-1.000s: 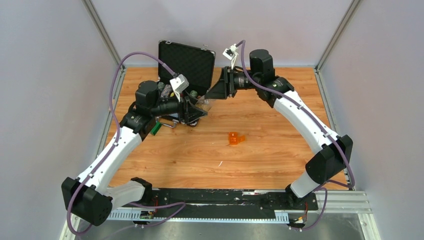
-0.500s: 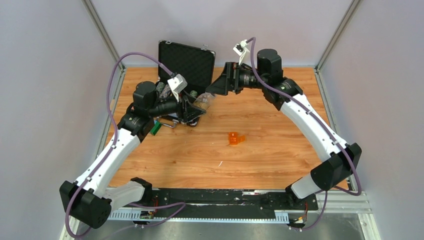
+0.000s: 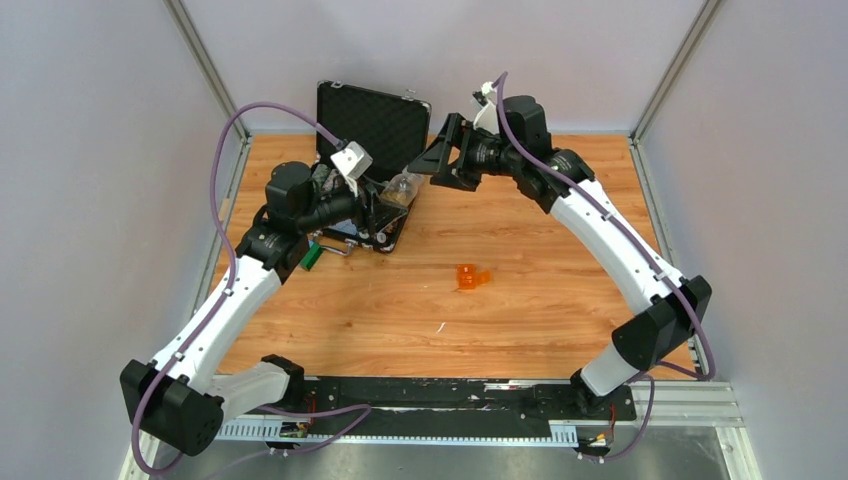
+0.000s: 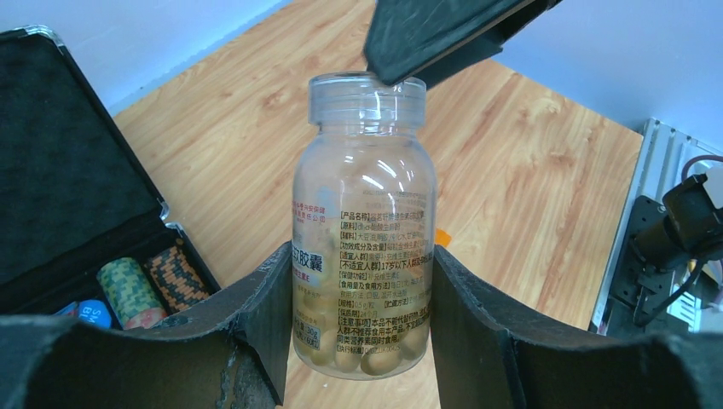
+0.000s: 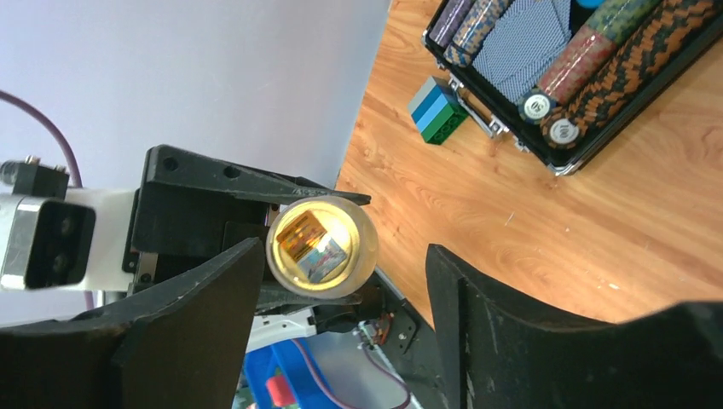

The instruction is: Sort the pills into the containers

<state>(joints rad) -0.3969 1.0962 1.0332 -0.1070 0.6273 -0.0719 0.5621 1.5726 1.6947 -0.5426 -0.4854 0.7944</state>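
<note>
Left pincer (image 4: 360, 256) is clamped on a clear pill bottle (image 4: 365, 213), left of centre in the overhead view. Right pincer (image 5: 343, 249) is apart, fingers either side of the bottle's top. The orange container sits mid-frame on the bench (image 3: 540, 300), well apart from both.

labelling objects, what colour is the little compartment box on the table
The compartment box is translucent orange, best seen in the top external view.
</note>
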